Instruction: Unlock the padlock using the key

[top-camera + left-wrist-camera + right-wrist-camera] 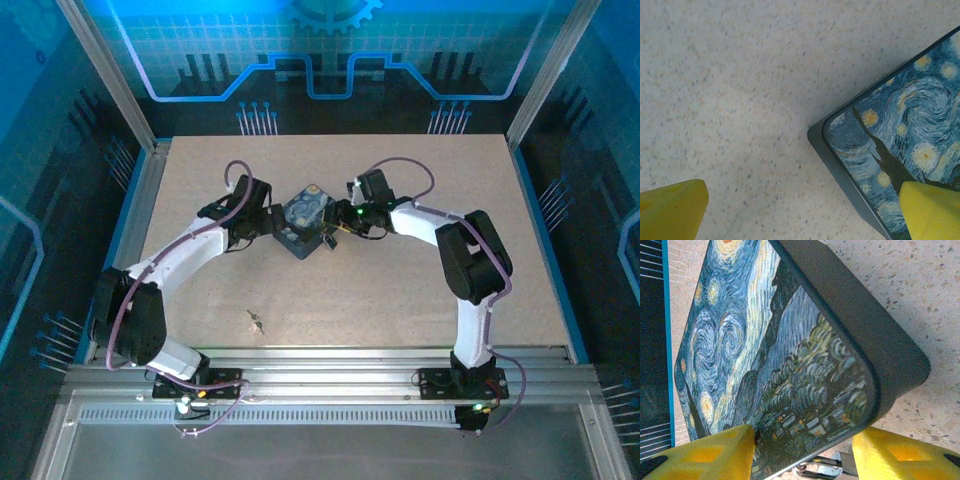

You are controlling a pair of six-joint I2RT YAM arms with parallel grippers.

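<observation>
Bracing Starry Night box [305, 212], key [257, 321] not fetched.
My L jaws wide over its corner; R jaws half open astride padlock [822, 471], prob steadying it; key nr counter's [450, 300] near edge.

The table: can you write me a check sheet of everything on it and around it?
Surface: beige speckled table, flat.
Job's things: padlock at the box's edge; key lying alone, nearer the table's near edge.
Clutter: starry-painted box mid-table.
Grippers: left gripper open, one finger over the box; right gripper half open, fingers either side of the padlock.
Cables: purple cables loop along the arms.
Surroundings: blue panelled walls, metal frame.
</observation>
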